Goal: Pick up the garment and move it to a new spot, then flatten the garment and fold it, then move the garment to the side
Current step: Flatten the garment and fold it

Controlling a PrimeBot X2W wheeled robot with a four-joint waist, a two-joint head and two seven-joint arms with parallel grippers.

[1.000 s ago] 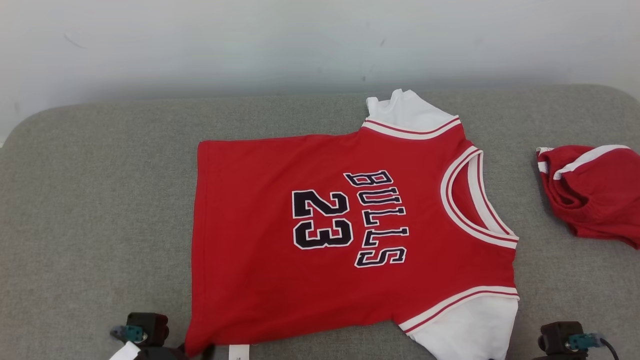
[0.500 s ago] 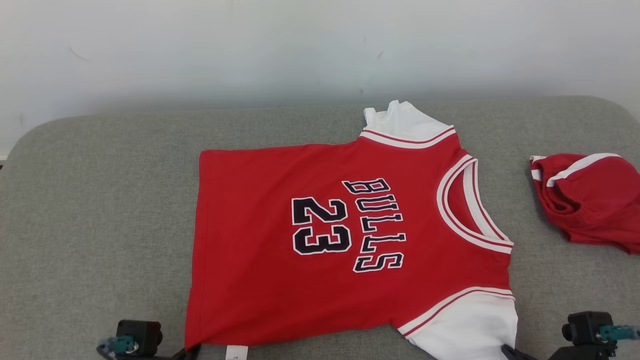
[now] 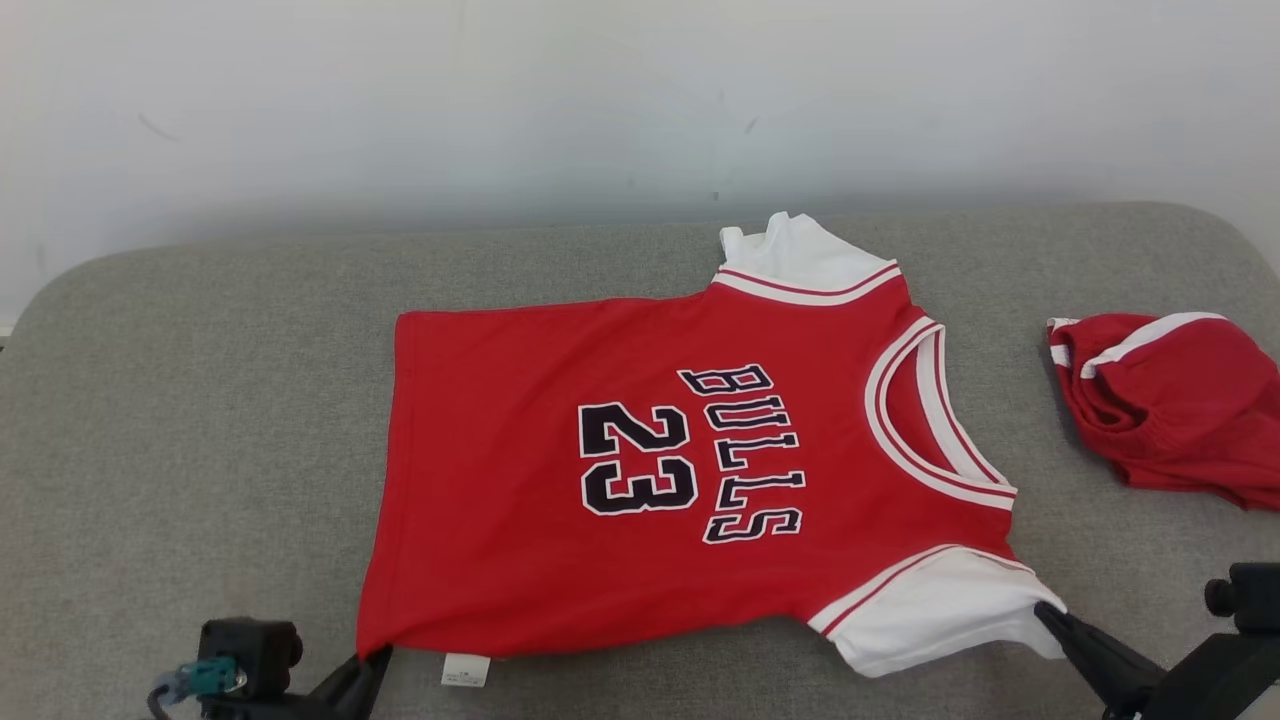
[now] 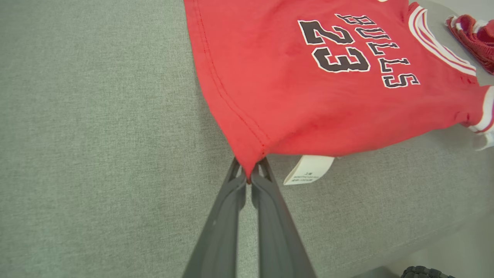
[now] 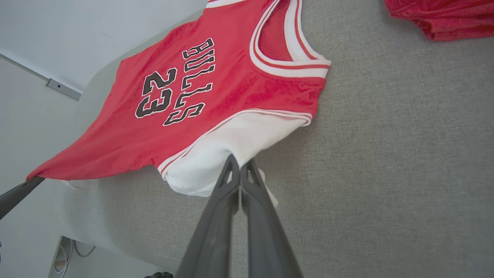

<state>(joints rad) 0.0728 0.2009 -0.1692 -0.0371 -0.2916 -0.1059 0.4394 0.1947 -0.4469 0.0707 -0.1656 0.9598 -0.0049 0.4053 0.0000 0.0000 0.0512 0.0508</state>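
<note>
Grey woven fabric covers the cushion before a pale wall. At its front edge our left gripper pinches the red jersey by a hem corner, our right gripper clamps its white sleeve; another red garment lies near the right edge.

It looks like a plain indoor test room: a wide grey woven-fabric padded surface with rounded corners stands against a bare white wall with small marks.
</note>
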